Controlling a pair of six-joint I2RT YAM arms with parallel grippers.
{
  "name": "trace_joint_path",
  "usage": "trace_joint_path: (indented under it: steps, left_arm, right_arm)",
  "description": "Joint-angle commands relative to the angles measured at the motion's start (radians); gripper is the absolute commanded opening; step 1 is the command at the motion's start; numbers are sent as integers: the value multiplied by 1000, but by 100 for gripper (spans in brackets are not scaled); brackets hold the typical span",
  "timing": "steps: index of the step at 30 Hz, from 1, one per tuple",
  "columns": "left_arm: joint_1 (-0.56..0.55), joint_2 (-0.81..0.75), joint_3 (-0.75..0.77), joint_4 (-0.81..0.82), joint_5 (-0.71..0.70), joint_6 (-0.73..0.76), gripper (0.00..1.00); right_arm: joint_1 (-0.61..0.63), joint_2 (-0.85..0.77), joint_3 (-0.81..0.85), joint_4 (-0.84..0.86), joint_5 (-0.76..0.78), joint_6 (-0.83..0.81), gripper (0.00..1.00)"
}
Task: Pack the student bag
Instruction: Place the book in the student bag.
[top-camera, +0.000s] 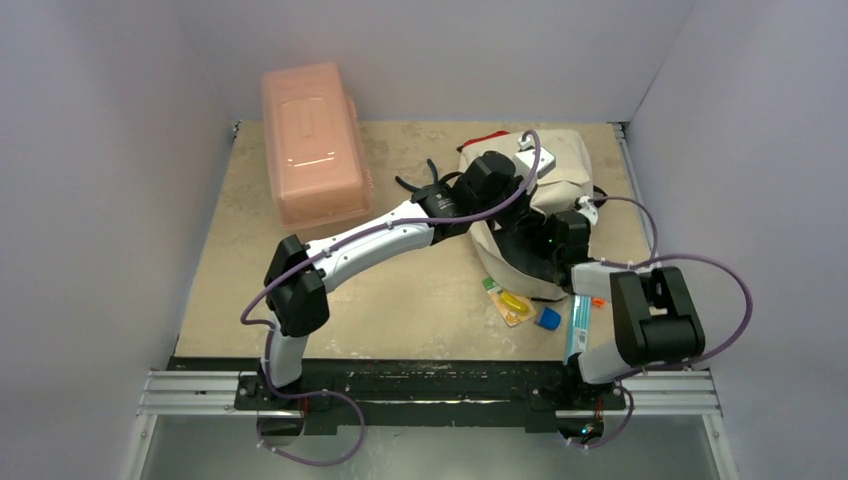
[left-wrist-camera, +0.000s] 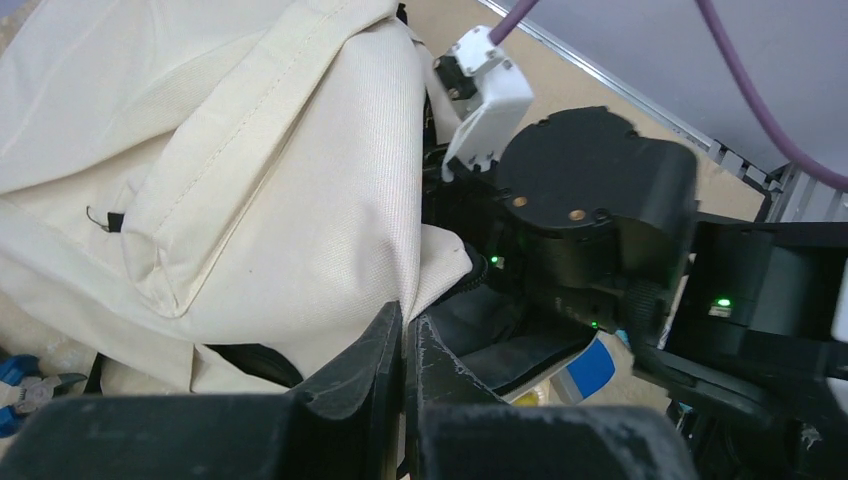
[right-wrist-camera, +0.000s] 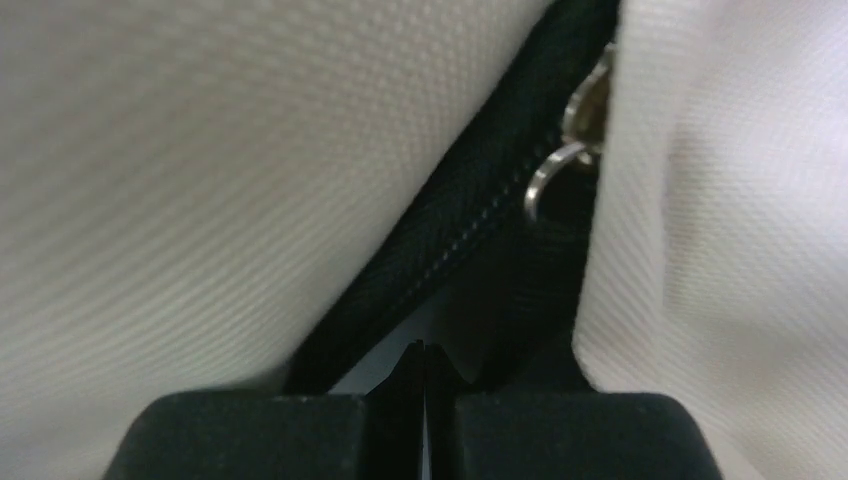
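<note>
Student bag (top-camera: 565, 160) near counter's (top-camera: 400, 300) far-right edge, bare room centre-left, cream fabric slumped, black zipper (right-wrist-camera: 450, 250) along mouth, left jaws and right jaws pressed together.

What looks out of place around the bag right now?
Nothing spilled or broken. The cream fabric backpack lies slumped and crumpled, and four things sit loose on the tan tabletop at its near side: a yellow item in a clear packet, a small blue block, a long blue-white packet and a small orange item.
</note>
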Motion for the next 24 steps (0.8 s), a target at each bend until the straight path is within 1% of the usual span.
trace_joint_path:
  steps: [1,2,5,6,8,9,10,12,14,17,19,20,21,24]
  left_arm:
    - [-10,-29,33,42,50,-48,0]
    - [-11,-28,35,43,58,-55,0]
    - [-13,-25,34,39,62,-70,0]
    - [-13,-26,30,38,59,-73,0]
    - [-12,-27,19,39,46,-71,0]
    - [-9,-25,14,39,43,-72,0]
    - [-5,-21,12,36,42,-73,0]
    - [5,-16,6,37,42,-79,0]
    - [18,-7,3,36,42,-85,0]
    - [41,7,5,42,51,-81,0]
    - [61,15,11,37,59,-70,0]
    - [72,19,15,31,66,-63,0]
    - [83,28,24,17,73,-56,0]
    - [120,66,80,-69,97,-51,0]
  right_arm:
    - [48,126,86,193,-25,32,0]
    - [65,156,108,265,-28,53,0]
    - [84,188,158,367,-42,82,0]
    - [85,185,161,383,-27,88,0]
    - [81,175,167,357,-12,88,0]
    - [71,167,169,320,-6,78,5]
    - [59,154,171,270,-11,64,13]
    - [37,125,178,139,-48,31,31]
    - [16,83,186,-42,-127,-15,38]
    - [15,-72,135,-259,-173,-72,53]
    - [15,-172,125,-420,-219,-110,59]
    - [11,-235,117,-492,-225,-113,64]
    - [4,-298,115,-567,-224,-122,68]
    - [-13,-499,127,-761,-185,-114,82]
